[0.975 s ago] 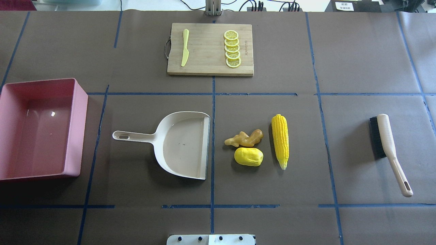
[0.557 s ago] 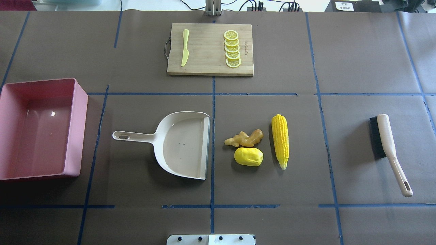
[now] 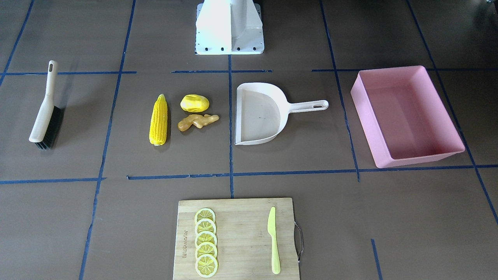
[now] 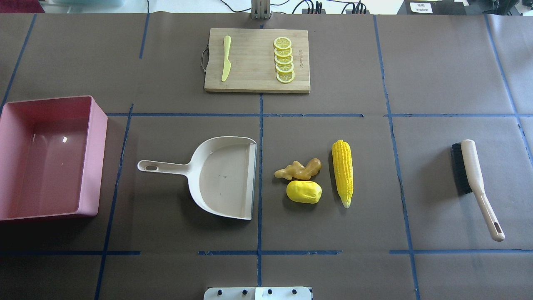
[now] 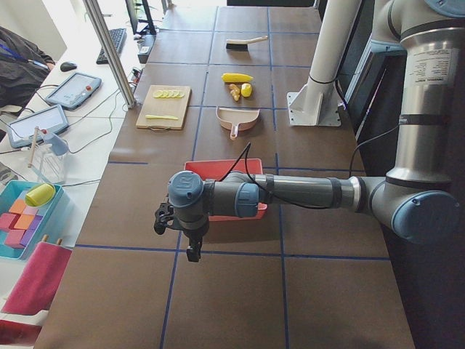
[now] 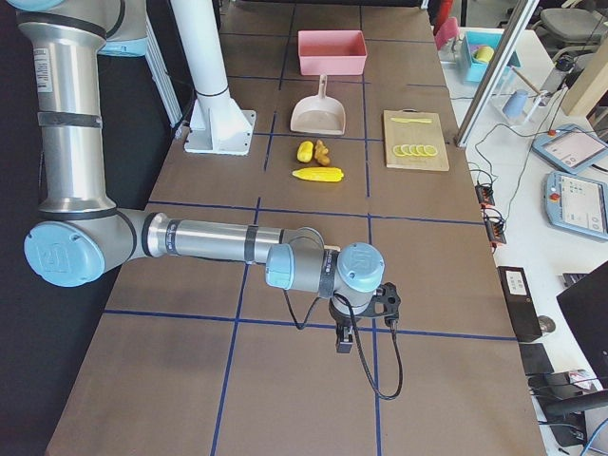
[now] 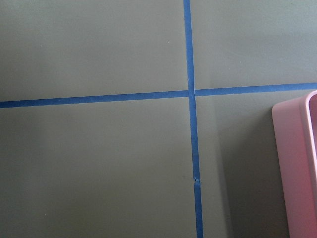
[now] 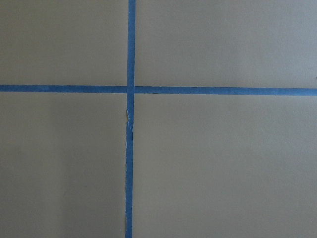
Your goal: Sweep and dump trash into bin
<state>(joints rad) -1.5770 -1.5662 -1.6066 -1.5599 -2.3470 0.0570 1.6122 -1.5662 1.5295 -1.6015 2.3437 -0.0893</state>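
The trash lies mid-table: a yellow corn cob (image 4: 342, 173), a yellow potato-like lump (image 4: 304, 191) and a tan ginger root (image 4: 299, 169), just right of the beige dustpan (image 4: 222, 177). A beige brush (image 4: 474, 183) lies far right. The empty pink bin (image 4: 48, 158) stands at the left edge; its corner shows in the left wrist view (image 7: 297, 163). My left gripper (image 5: 190, 251) hangs over the table beyond the bin, far from the trash. My right gripper (image 6: 344, 340) hangs over the table's other end. Both are open.
A wooden cutting board (image 4: 257, 60) with lemon slices (image 4: 284, 59) and a yellow-green knife (image 4: 226, 58) lies at the far side. Blue tape lines (image 4: 260, 166) cross the brown table cover. The robot base (image 3: 229, 27) stands at the near edge.
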